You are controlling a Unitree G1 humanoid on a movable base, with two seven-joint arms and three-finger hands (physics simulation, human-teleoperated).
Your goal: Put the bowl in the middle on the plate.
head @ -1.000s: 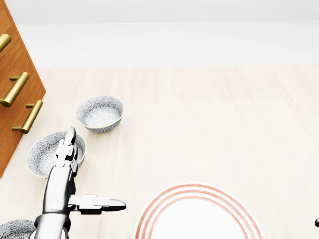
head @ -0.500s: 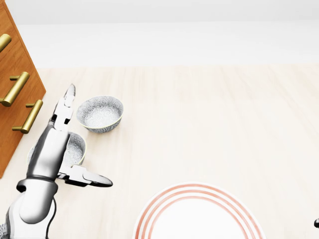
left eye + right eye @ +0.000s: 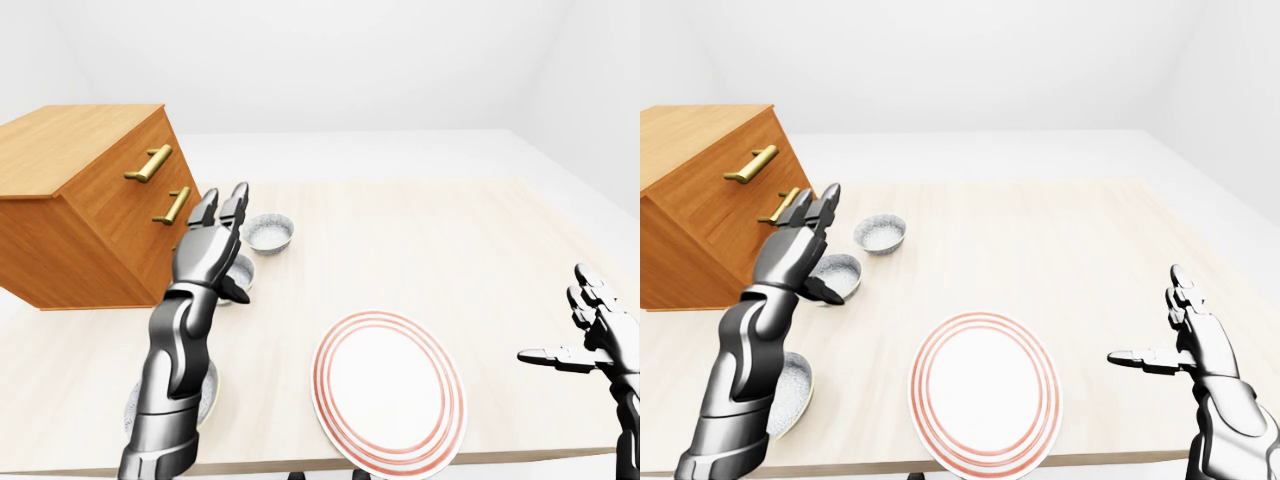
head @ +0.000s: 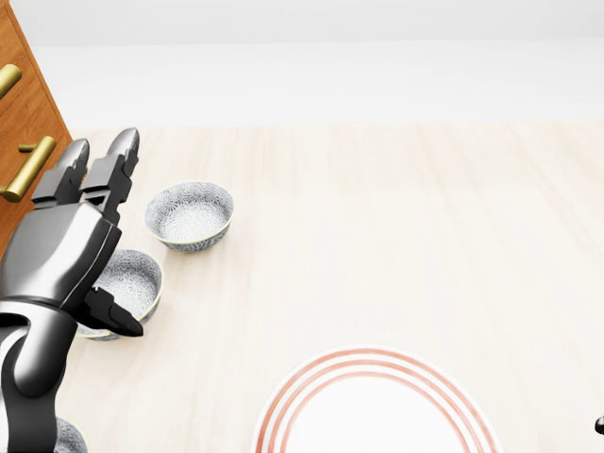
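Note:
Three patterned grey bowls lie in a row at the left of the table: the far bowl point(image 4: 189, 215), the middle bowl point(image 4: 132, 280) and the near bowl point(image 3: 790, 390). A white plate point(image 4: 377, 411) with red rings sits at the bottom centre of the head view. My left hand point(image 4: 111, 241) hovers open over the left part of the middle bowl, fingers spread toward the drawers, thumb above the bowl's near rim, and hides part of it. My right hand point(image 3: 1170, 335) is open, far right, away from the plate.
A wooden drawer cabinet point(image 3: 80, 200) with brass handles stands on the table just left of the bowls. The light wooden tabletop point(image 4: 406, 226) stretches right of the bowls. The table's near edge runs just below the plate in the eye views.
My left hand has risen and swung up and left in the head view, from beside the middle bowl to over it. The bowls and the plate have not moved.

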